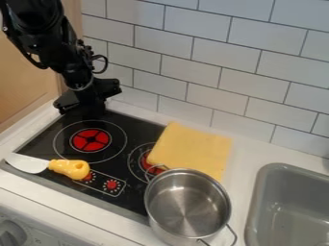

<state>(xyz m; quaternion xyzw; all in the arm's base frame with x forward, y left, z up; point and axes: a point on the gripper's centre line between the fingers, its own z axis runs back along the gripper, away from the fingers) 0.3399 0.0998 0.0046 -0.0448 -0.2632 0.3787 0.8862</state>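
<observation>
Yellow square cloth (pixel 194 150) lies at about 4 o'clock from the black hand (pixel 92 109), flat across the right part of the black stovetop (pixel 132 129) and onto the white counter (pixel 241 166). It is nearly as long as wide, so no long axis stands out; its sides run roughly from 10 to 4 and from 1 to 7. The single black arm (pixel 74 62) comes in from 11 o'clock, its hand low at the stovetop's back edge. Nothing shows in its grip, and whether it is open or closed I cannot tell. The cloth partly covers one red burner (pixel 153 166). A round silver metal pot (pixel 187 204) is at 5 o'clock from the hand, close by the cloth's near side. A yellow-handled knife with a broad pale blade (pixel 69 168) lies between 6 and 7, well apart from the cloth.
</observation>
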